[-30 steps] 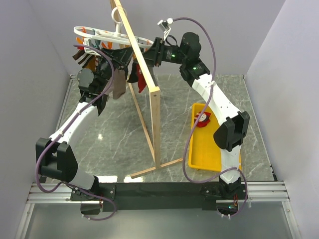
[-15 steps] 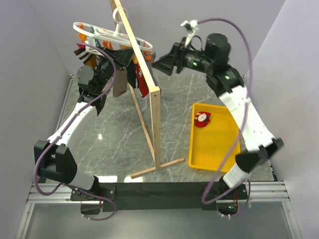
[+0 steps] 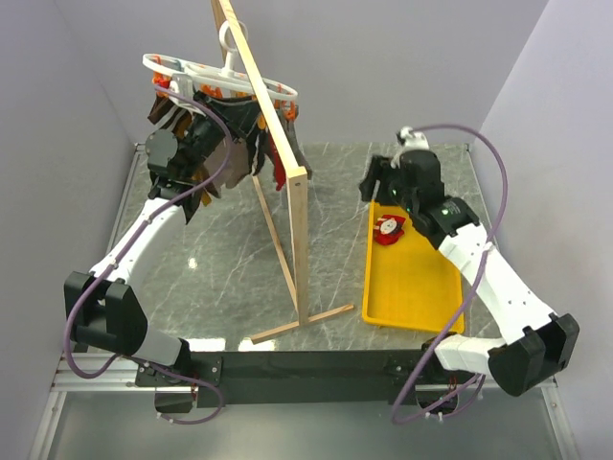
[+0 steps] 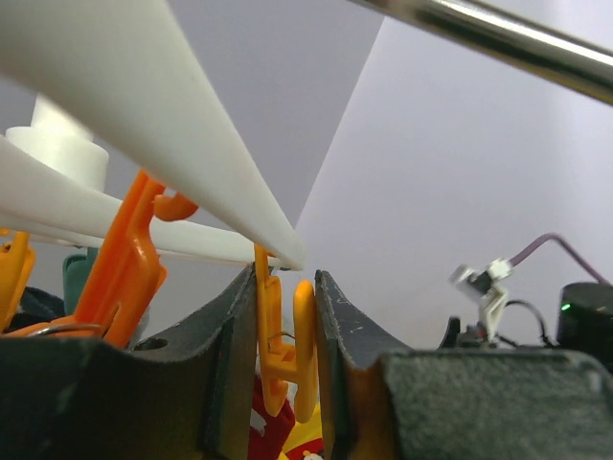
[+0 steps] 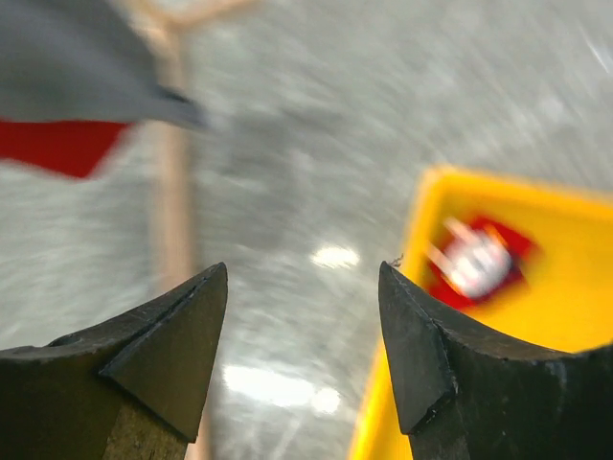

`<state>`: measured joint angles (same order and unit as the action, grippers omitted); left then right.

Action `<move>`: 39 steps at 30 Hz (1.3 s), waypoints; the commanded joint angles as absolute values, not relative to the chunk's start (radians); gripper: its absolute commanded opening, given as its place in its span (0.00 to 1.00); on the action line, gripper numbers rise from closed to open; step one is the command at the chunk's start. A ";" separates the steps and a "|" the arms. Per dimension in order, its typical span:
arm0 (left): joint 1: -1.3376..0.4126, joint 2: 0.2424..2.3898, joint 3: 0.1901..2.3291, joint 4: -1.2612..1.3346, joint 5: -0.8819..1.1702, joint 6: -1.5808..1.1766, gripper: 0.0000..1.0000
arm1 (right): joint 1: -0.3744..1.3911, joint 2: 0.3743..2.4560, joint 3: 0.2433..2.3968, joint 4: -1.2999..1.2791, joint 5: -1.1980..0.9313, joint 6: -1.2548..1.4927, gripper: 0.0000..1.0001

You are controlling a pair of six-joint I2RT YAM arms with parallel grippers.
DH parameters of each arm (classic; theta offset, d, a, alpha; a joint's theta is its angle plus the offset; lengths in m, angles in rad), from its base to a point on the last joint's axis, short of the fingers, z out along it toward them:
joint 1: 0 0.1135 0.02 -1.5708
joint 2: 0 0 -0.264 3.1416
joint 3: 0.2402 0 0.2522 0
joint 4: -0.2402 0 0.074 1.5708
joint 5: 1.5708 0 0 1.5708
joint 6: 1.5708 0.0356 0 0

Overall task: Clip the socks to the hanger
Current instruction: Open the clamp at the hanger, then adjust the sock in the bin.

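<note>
Left gripper is pinching an orange clip on the hanger, with one sock dangling right below it. Right gripper is spread wide with nothing in it. The other sock lies ahead to its right in the yellow tray. A wooden rack stands between the arms.
</note>
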<state>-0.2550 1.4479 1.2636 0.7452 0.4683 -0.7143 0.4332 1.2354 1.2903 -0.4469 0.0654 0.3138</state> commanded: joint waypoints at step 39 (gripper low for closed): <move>-0.178 1.413 1.253 0.850 0.514 -0.715 0.16 | 0.153 1.670 1.055 -0.268 0.180 0.469 0.45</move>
<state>-0.1902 1.4471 1.2453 0.7589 0.5259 -0.7044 0.1471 1.6596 1.0462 -0.2707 0.1738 0.4850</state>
